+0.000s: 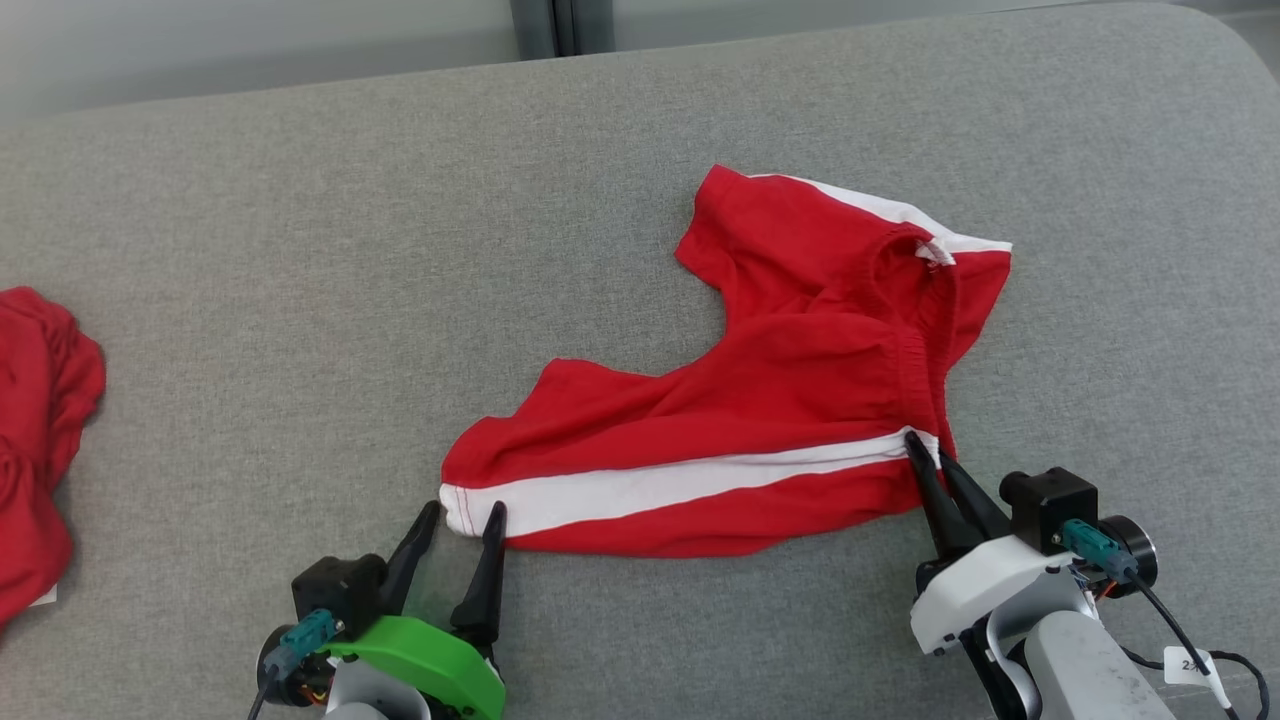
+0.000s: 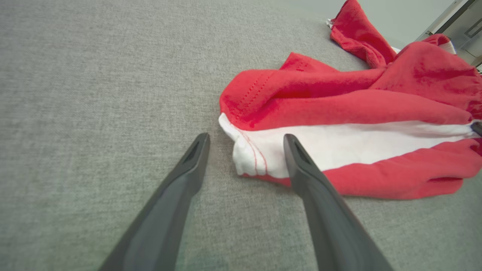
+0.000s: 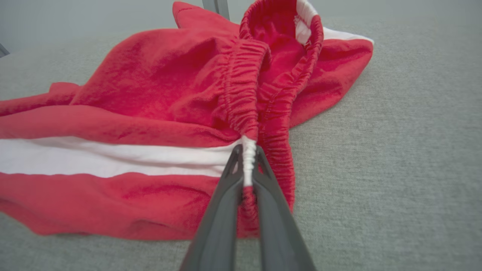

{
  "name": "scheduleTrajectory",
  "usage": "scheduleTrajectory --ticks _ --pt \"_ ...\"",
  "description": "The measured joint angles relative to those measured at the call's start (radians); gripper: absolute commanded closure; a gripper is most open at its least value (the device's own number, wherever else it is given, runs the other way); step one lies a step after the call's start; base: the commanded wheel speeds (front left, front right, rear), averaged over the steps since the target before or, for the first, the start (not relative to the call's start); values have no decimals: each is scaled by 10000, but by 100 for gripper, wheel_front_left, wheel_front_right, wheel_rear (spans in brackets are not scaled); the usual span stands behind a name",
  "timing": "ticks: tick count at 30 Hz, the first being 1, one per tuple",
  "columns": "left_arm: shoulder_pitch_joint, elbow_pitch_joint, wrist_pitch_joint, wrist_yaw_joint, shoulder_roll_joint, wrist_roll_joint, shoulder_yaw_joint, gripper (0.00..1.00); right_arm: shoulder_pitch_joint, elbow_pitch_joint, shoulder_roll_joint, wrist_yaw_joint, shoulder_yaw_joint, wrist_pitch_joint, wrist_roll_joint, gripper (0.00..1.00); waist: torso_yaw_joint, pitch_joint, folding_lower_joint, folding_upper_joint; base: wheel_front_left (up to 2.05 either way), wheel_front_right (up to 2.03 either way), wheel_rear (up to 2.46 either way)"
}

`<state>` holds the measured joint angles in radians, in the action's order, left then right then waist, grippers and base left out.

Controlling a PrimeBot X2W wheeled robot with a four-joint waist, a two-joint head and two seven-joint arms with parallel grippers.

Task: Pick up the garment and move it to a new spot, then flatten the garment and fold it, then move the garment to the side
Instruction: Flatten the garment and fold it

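Shorts (image 1: 780, 400) lie on the cushion (image 1: 300, 300) w/ your right gripper (image 3: 246, 150) pinched shut on the waistband's white bit & left gripper (image 1: 465, 510) wide open, empty, around the leg-hem corner, so lifting now risks that thin pinch slipping or the shorts swinging bunched.

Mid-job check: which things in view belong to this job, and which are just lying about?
Job: red shorts; right gripper, jaws shut on the waistband; left gripper, jaws open at the leg hem.
Lying about: second red garment, at the robot's far left.
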<state>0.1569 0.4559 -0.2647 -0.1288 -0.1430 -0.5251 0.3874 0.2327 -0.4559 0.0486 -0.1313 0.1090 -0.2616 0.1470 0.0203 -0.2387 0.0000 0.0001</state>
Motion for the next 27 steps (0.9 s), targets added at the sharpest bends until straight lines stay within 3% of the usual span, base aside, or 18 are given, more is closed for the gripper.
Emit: scheduleTrajectory --ticks 3,4,5,6,7,15,27 --pt "38 58 0 0 -31 -205 127 0 3 8 0 0 15 0 0 100 -5 -30 0 0 0 0 0" --pt "55 79 0 0 -33 -270 128 29 3 10 0 0 19 0 0 100 -12 -34 0 0 0 0 0" --pt "84 94 0 0 -40 -286 151 66 3 12 0 0 19 0 -2 100 -22 -38 0 0 0 0 0" --pt "109 98 0 0 -40 -288 176 95 3 19 0 0 21 0 -2 100 -31 -38 0 0 0 0 0" --pt "137 105 0 0 -38 -297 192 100 3 25 0 0 21 0 -4 100 -40 -31 0 0 0 0 0" --pt "24 -330 0 0 -77 -328 63 100 7 665 0 0 127 0 148 100 -109 308 0 -1 0 0 0" --pt "638 -2435 6 0 -499 232 -1421 100 872 2999 8 0 324 0 445 100 -191 1452 0 0 0 0 0"
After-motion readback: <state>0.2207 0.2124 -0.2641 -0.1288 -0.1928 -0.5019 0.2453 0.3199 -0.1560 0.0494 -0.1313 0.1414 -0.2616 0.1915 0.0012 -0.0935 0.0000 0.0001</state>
